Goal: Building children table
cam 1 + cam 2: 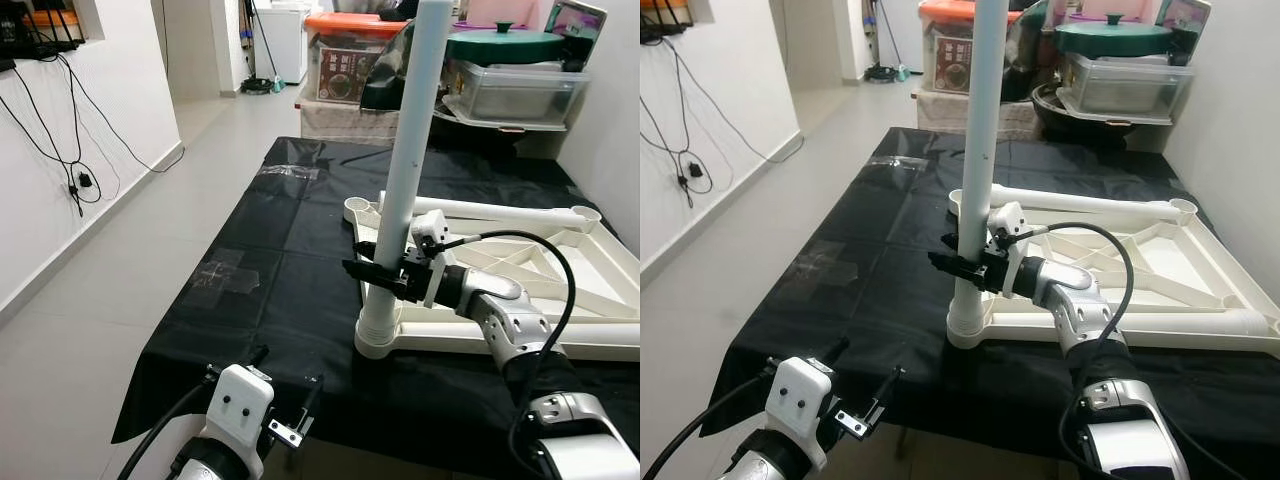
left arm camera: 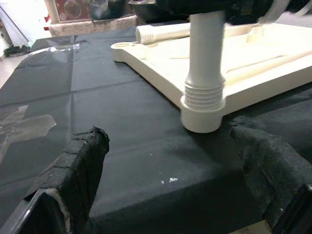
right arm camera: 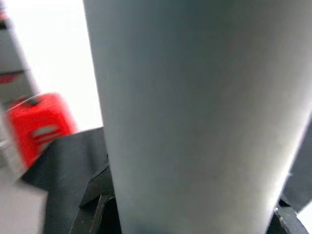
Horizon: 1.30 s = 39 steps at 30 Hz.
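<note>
**A:** One leg (image 1: 410,170) up so far, standing in the near corner socket (image 1: 378,338) of the upturned white tabletop (image 1: 560,290) on the black-draped counter (image 1: 260,250). Second leg (image 1: 500,211) lies flat across the frame. Right hand (image 1: 375,272) is clamped round the upright leg low down.

**B:** Risks?

**A:** My guess: thread ribs show above the collar in the left wrist view, so it may not be fully seated. Cross-threading if it tilts. The corner sits near the counter edge; a hard twist could drag the top off.

**B:** Left hand (image 1: 290,395)?

**A:** Fingers spread wide, holding nothing, low at the edge. Right wrist view gives just the leg surface up close.
</note>
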Motion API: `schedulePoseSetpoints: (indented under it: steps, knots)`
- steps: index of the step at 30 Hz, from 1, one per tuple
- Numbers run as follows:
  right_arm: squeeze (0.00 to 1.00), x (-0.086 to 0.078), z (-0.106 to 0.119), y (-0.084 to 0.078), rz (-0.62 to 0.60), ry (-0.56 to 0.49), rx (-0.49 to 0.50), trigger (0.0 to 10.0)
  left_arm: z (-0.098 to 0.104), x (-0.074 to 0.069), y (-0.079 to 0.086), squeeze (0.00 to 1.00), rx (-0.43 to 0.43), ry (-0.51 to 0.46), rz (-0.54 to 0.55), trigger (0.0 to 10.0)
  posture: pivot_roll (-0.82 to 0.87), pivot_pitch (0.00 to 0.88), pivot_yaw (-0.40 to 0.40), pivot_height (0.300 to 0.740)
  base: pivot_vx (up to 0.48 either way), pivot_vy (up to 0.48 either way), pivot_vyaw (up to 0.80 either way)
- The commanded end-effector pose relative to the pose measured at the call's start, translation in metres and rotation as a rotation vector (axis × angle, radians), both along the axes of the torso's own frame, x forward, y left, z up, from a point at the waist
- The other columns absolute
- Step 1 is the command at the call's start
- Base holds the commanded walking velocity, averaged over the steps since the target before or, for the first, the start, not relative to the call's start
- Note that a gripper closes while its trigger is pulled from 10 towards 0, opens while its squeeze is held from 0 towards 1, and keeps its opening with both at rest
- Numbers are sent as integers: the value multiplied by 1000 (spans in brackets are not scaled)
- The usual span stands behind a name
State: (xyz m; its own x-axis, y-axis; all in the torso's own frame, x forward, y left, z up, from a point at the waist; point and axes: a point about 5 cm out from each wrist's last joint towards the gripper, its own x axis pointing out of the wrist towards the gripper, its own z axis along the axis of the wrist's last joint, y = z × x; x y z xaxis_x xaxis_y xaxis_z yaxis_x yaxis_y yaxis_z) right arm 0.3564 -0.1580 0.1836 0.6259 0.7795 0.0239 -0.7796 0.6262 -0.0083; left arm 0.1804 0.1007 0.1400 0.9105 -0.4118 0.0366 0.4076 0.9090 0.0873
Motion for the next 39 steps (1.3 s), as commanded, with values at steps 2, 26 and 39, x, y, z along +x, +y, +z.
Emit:
schedulePoseSetpoints:
  steps: [2,26,39]
  knots:
    - [0,-1,-10,-7,-76,45,16,0,-2,-1,1,0,19,7,0,10000,153,12,-55,740,0,0,0]
    - [0,-28,-26,-1,-1136,65,20,0,-5,1,0,0,29,10,-12,10000,142,0,-50,740,0,0,0]
    - [0,-38,-20,52,-1347,187,140,3176,-4,2,-1,0,34,7,-19,10000,157,0,-50,740,0,0,0]
